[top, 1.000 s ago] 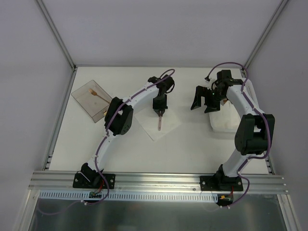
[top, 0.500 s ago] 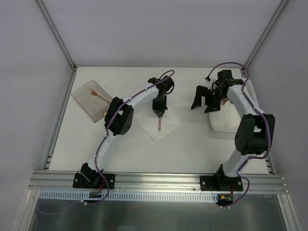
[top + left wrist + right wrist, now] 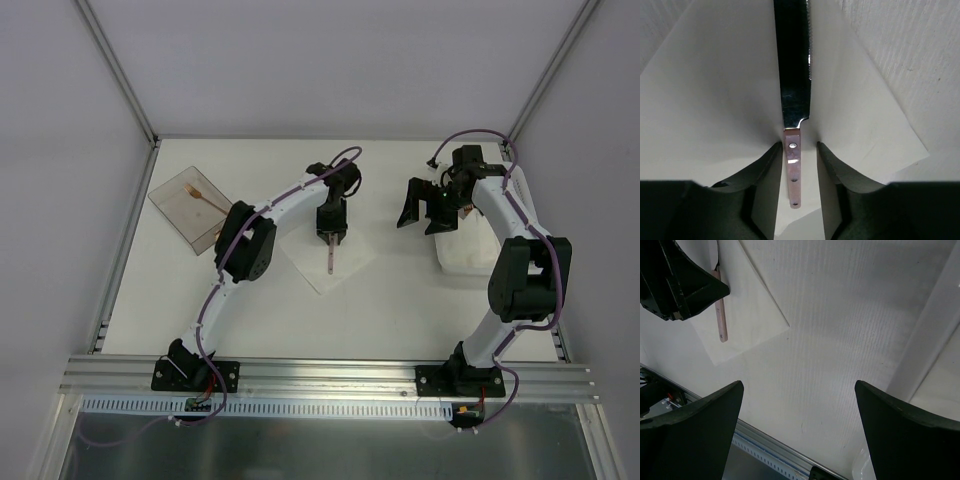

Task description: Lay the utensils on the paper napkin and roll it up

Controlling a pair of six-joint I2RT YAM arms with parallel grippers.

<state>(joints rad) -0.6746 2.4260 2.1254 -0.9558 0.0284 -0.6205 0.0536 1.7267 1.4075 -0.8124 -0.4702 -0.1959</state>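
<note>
A knife with a copper handle (image 3: pixel 792 170) and a dark shiny blade lies flat on the white paper napkin (image 3: pixel 715 100). My left gripper (image 3: pixel 798 146) straddles the handle, its jaws slightly open with a gap on both sides. In the top view the left gripper (image 3: pixel 331 232) is over the napkin (image 3: pixel 350 258), and the knife (image 3: pixel 331 258) points toward the far edge. A copper fork (image 3: pixel 205 197) lies in the clear box (image 3: pixel 180 218) at the far left. My right gripper (image 3: pixel 422 220) is wide open and empty, raised to the right of the napkin.
A white basket (image 3: pixel 465 250) stands at the right under the right arm. The right wrist view shows the napkin (image 3: pixel 745 305), the knife (image 3: pixel 720 320) and the table's near rail (image 3: pixel 770 450). A metal frame borders the table.
Almost nothing. The left arm's elbow has shifted slightly, and the knife stays on the napkin. The right arm has not moved.
</note>
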